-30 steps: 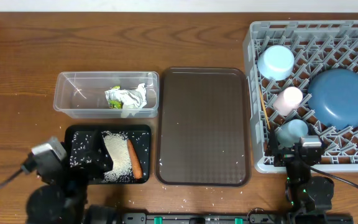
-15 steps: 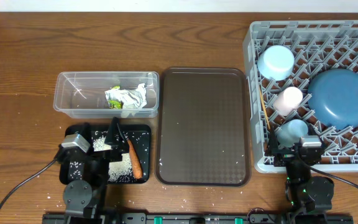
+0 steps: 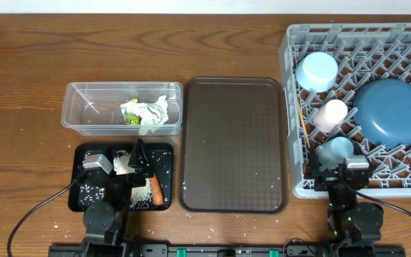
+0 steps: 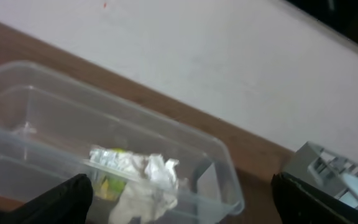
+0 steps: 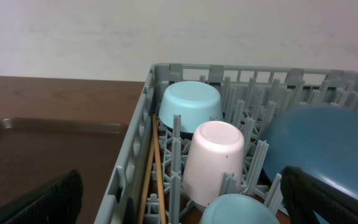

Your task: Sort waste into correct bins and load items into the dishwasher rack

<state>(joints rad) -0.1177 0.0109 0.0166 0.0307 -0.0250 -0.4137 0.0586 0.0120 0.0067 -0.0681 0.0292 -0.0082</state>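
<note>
The crumpled wrapper [image 3: 145, 112] lies in the clear tub [image 3: 84, 118]; both also show in the left wrist view, wrapper [image 4: 138, 177] and tub [image 4: 36, 118]. Rice grains [image 3: 123, 165] and the carrot [image 3: 155, 190] lie in the black tray [image 3: 80, 200]. The rack [image 3: 295, 107] holds the bowl [image 3: 317, 70], pink cup [image 3: 330, 114], light-blue cup [image 3: 336, 150], plate [image 3: 391, 113] and chopsticks [image 3: 304, 128]. My left gripper [image 3: 132, 158] [image 4: 179, 211] is open and empty over the black tray, facing the tub. My right gripper [image 3: 337, 171] [image 5: 185, 211] is open and empty at the rack's front edge.
The brown serving tray [image 3: 234, 143] lies between the bins and the rack, with nothing on it. Loose rice grains are scattered on the wooden table near the front edge [image 3: 191, 232]. The right wrist view shows the pink cup [image 5: 213, 158], bowl [image 5: 191, 102] and chopsticks [image 5: 154, 168].
My left arm has swung from the front-left corner rightward and down, and is still moving over the black tray. The right arm and all objects have not moved.
</note>
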